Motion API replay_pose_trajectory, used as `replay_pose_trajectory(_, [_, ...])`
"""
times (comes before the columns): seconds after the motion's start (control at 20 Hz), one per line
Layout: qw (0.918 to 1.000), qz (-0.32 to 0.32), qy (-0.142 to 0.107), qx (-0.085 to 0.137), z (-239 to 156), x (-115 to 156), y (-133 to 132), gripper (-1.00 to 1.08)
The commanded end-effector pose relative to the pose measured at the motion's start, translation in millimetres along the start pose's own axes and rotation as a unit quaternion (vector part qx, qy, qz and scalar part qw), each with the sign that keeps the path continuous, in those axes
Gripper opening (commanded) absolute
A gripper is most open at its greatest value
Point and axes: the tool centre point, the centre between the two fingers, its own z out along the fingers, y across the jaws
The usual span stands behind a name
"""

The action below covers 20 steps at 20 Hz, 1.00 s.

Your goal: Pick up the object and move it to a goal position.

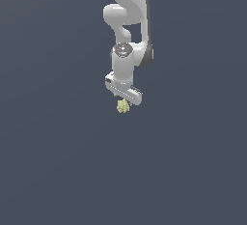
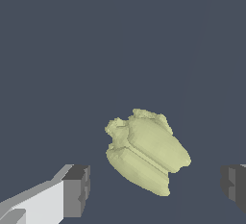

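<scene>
Between the spread fingers (image 2: 77, 189) of the gripper (image 2: 156, 187) lay the object (image 2: 144, 151), untouched. It looked light, rigid and knobbly; its ridged flanks probably offered the surest hold.

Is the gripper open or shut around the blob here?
Open. In the wrist view both fingers stand wide apart, and the blob lies between them with a clear gap on each side, untouched by the gripper.

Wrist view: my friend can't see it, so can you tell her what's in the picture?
A lumpy yellow-green blob lies on a plain dark grey floor, in the gap between the gripper's two dark jaws. The jaws stand wide apart, one on each side, and neither touches the blob.
</scene>
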Motion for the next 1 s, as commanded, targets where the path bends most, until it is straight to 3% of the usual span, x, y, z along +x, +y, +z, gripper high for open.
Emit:
replay_pose_trajectory(0.0, [1.0000, 0.000, 0.000, 0.000, 4, 0, 0, 1.00])
replay_pose_trajectory(0.75, [1.0000, 0.002, 0.000, 0.000, 49, -1, 1, 1.00])
replay_pose_trajectory(0.8, [1.0000, 0.002, 0.000, 0.000, 49, -1, 1, -1.00])
replay_pose_trajectory(0.95, [1.0000, 0.002, 0.000, 0.000, 49, -1, 1, -1.00])
